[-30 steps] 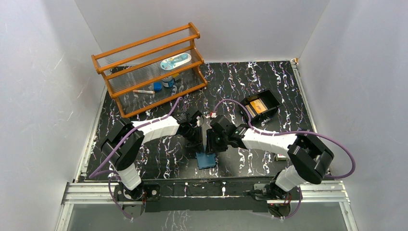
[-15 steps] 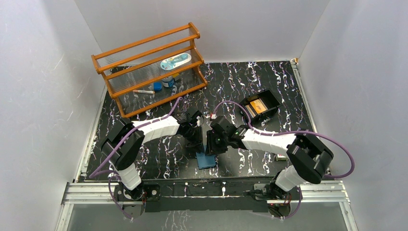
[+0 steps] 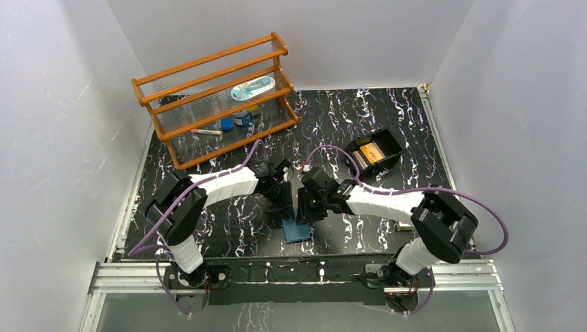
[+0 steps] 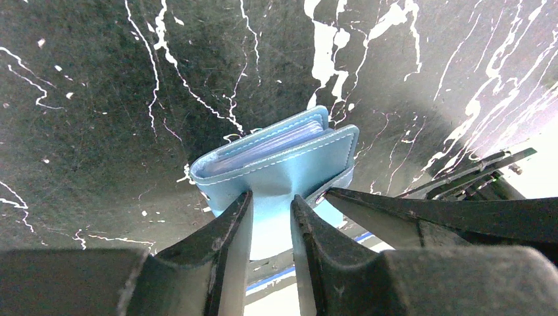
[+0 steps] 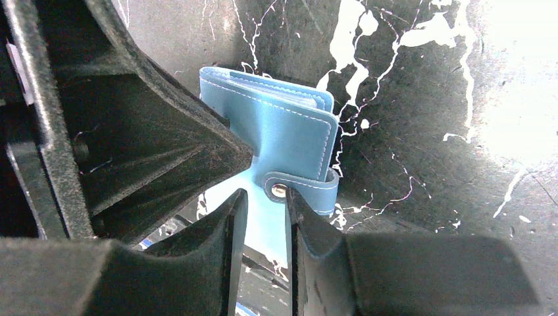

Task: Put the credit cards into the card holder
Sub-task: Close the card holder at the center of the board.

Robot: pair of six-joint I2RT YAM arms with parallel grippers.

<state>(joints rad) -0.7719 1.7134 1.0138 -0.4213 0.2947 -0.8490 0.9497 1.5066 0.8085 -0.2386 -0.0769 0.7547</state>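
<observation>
Card holder [image 3: 297, 228], blue, stands half-open on the black marbled table [image 3: 387, 117], near the front edge. The left gripper [image 4: 271, 217] clamps one cover. The right gripper [image 5: 263, 210] straddles the snap-tab cover, but I cannot tell if it grips. Farther back, an orange credit card [image 3: 372, 153] lies in a black tray [image 3: 396, 145].

Robot lab cell, white walls [image 3: 55, 138], marbled table [image 3: 391, 121]

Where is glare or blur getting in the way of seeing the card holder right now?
Top external: even light and sharp, but the card holder is small and partly hidden. Left wrist: holder crisp, the left end effector soft near the lens, right edge blown out white. Right wrist: strong glare whitens the table at upper right; holder in focus, right end effector blurred.
</observation>
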